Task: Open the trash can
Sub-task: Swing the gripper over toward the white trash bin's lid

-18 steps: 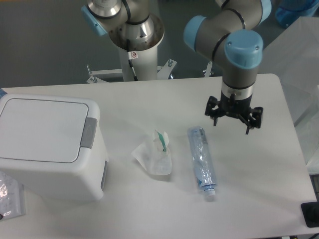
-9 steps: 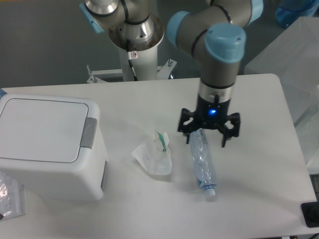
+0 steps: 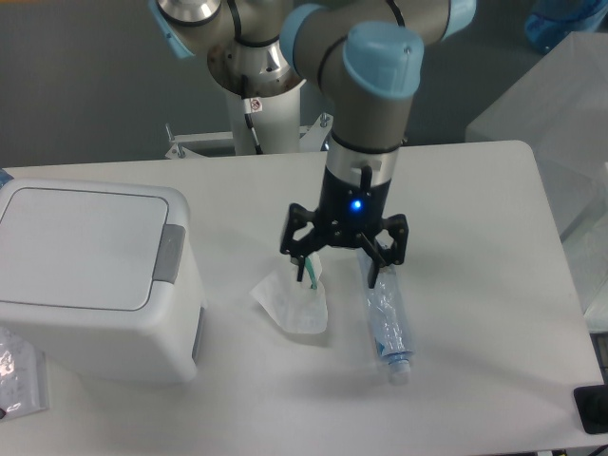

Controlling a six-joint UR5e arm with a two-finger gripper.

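Observation:
The trash can is a large white boxy bin at the left of the table, its flat lid shut and its grey latch tab on the right edge of the top. My gripper hangs open and empty above the table's middle, well to the right of the bin, over the gap between a crumpled wrapper and a bottle. A blue light glows on the wrist.
A crumpled white wrapper with a green strip lies under the gripper's left side. A flattened clear plastic bottle lies to its right. A clear bag sits at the front left. A translucent box stands at the right.
The arm has swept leftwards across the table, from the right side to over the bottle and wrapper. The gripper stays open. The bin and other things have not moved.

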